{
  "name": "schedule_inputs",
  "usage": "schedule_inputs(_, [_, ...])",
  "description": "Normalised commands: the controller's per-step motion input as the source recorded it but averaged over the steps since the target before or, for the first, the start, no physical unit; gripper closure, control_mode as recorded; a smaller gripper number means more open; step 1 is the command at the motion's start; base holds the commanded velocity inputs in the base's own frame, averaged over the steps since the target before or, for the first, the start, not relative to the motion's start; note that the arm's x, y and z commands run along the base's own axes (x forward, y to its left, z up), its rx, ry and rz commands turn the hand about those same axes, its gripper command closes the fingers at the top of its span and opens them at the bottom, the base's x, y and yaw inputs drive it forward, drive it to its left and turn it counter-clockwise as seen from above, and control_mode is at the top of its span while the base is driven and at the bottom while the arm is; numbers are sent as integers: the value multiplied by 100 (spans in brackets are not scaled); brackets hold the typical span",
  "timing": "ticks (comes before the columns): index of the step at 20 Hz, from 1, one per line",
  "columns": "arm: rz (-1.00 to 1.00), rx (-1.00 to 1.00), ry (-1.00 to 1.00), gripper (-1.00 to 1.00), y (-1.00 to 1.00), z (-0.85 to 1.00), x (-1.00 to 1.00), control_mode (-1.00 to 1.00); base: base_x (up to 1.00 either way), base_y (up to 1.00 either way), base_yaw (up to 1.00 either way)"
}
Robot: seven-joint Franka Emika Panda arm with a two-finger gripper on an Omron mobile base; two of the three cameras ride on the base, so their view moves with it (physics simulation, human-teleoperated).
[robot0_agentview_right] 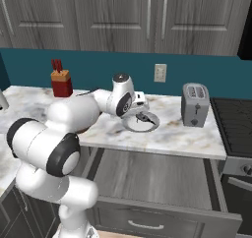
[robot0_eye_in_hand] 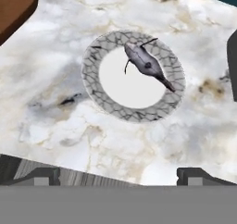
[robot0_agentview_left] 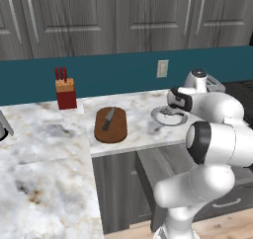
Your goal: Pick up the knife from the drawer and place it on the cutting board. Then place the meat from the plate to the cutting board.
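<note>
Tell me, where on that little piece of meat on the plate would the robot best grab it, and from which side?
Probably from above, across the meat's thicker middle. It lies flat and elongated, tapering to a thin tail over the plate's rim, so fingers straddling its narrow width should hold better than pinching an end. The gripper is open.

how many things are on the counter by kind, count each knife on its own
knives: 4, one dark-handled knife on the cutting board, three red-handled knives in the block
knife block: 1
cutting board: 1
plate: 1
meat, on the plate: 1
toaster: 1
appliance, partly seen at the left edge: 1
total: 10
</note>
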Motion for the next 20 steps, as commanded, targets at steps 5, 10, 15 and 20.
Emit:
schedule_inputs(5, [19, -9, 5, -100, -1, -23, 29, -100, 0, 0, 0])
schedule_inputs(10, [11, -5, 1, -100, 0, -35, 34, -100, 0, 0, 0])
schedule_inputs(15, [1, -1, 0, -100, 0, -21, 25, -100, 0, 0, 0])
schedule_inputs(20, [7, -1, 0, -100, 0, -14, 34, -100, 0, 0, 0])
